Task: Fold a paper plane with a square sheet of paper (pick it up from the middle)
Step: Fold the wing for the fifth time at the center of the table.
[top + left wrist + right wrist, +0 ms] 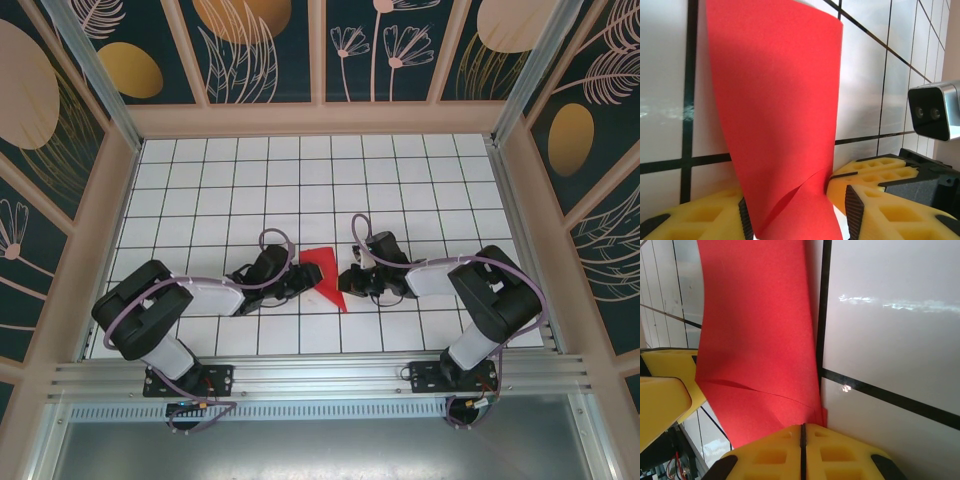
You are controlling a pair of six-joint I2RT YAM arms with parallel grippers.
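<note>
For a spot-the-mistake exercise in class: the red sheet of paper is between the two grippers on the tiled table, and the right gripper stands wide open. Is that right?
One thing is wrong. The right gripper is not wide open: its jaws are nearly shut at the edge of the red sheet of paper, as the right wrist view shows. The rest stands.

One red sheet of paper [326,272], two robot arms [165,315]
</note>
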